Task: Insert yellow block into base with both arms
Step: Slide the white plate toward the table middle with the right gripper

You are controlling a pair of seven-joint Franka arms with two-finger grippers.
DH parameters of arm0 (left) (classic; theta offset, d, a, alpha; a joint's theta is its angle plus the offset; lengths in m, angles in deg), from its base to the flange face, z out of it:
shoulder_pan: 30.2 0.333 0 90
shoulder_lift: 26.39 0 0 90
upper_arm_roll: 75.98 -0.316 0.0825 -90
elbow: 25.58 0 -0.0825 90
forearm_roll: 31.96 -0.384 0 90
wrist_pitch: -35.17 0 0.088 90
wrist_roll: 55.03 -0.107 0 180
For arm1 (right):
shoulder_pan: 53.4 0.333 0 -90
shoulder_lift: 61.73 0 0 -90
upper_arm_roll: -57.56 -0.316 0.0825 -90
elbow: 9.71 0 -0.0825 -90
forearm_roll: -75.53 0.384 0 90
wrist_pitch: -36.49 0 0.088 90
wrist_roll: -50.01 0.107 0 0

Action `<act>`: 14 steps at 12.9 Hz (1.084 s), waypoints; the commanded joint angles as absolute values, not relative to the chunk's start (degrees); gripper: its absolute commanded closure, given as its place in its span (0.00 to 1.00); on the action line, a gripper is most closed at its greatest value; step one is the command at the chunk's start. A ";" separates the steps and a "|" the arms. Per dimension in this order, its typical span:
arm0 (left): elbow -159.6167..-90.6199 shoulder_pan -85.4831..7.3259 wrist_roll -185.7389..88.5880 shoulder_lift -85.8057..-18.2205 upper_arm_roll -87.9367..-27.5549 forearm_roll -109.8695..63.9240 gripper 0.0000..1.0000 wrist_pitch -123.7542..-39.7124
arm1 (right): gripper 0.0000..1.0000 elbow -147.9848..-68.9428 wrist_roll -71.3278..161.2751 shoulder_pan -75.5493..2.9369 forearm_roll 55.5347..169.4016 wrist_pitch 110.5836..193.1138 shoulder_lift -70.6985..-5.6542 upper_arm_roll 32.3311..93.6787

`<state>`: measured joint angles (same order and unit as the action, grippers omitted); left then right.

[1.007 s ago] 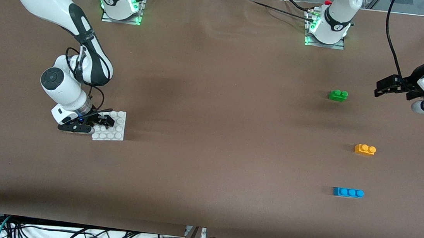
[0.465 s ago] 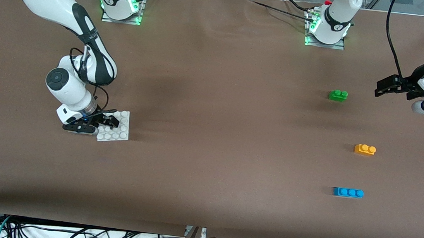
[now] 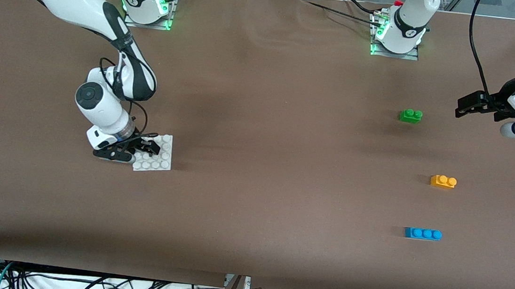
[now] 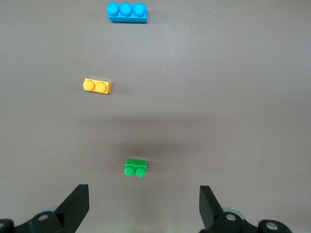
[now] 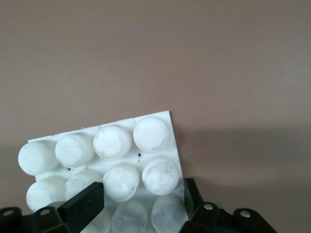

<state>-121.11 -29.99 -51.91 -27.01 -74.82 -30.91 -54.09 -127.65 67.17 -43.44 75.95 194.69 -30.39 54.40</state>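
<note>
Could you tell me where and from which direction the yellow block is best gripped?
Take the yellow block from straight above, probably across its two long flat side walls. It lies flat, studs up, with open table all round, so the left tool could close below the studs.

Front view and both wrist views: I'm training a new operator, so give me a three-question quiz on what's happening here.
1. True or false: the right end effector is shut on the base.
2. Which brick lies nearest the front camera? A) green brick B) yellow block C) blue brick
3. Fill in: the left end effector is ____ and holds nothing.

Key: 1 true; 2 C; 3 open.
</note>
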 commanded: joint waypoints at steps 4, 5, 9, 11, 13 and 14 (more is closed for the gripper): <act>-119.54 -29.15 -52.12 -27.62 -74.49 -29.24 0.00 -52.72 | 0.22 -121.69 77.67 -35.67 76.68 194.78 -25.61 54.65; -119.54 -29.15 -52.13 -27.62 -74.49 -29.24 0.00 -52.72 | 0.22 -120.81 80.39 -33.91 76.59 194.70 -25.08 54.83; -119.54 -29.15 -52.12 -27.62 -74.40 -29.24 0.00 -52.55 | 0.22 -115.63 90.94 -23.54 76.59 194.69 -21.13 59.13; -119.54 -29.15 -52.13 -27.62 -74.49 -29.24 0.00 -52.55 | 0.22 -112.99 95.60 -20.20 76.59 194.43 -19.46 59.31; -119.54 -29.15 -52.13 -27.62 -74.49 -29.24 0.00 -52.55 | 0.22 -111.14 98.16 -16.51 76.59 194.26 -18.40 60.19; -119.54 -29.15 -52.13 -27.62 -74.40 -29.24 0.00 -52.55 | 0.22 -110.61 98.17 -15.10 76.59 194.26 -17.88 60.37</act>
<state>-121.11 -29.88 -51.91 -27.01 -74.83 -30.90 -53.79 -113.66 96.47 -18.36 75.94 194.67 -21.41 59.34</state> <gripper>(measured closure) 0.000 0.220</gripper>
